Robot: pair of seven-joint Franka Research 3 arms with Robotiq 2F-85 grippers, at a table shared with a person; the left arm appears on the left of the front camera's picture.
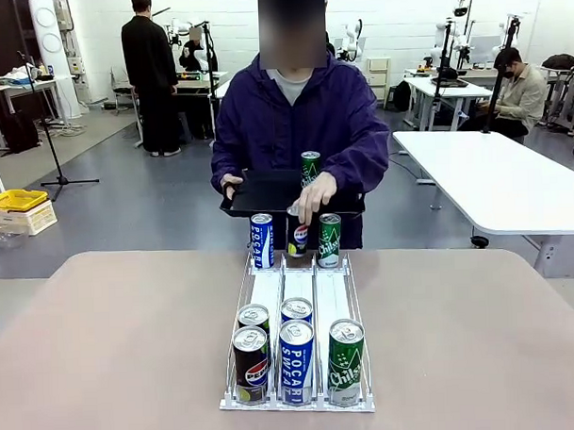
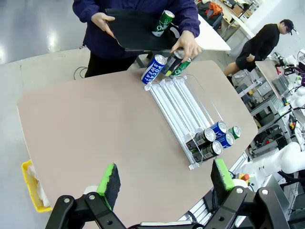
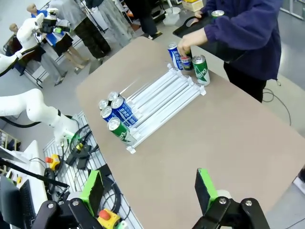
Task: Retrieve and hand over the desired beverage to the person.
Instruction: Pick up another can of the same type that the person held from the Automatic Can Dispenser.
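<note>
At rack's [image 1: 268,293] far end, person's hand [image 1: 315,193] atop Pepsi can [image 1: 298,239]

I'm looking across a smooth grey floor [image 1: 154,201] that takes a dull shine from the even light. The far wall [image 1: 403,22] is plain white. A long white table [image 1: 512,179] runs down the right side, with more white tables [image 1: 452,88] behind it. At the left there is a yellow crate [image 1: 16,199] set low and a tall white column unit [image 1: 47,39] farther back. The tan counter [image 1: 113,353] nearest me has rounded corners.
</note>
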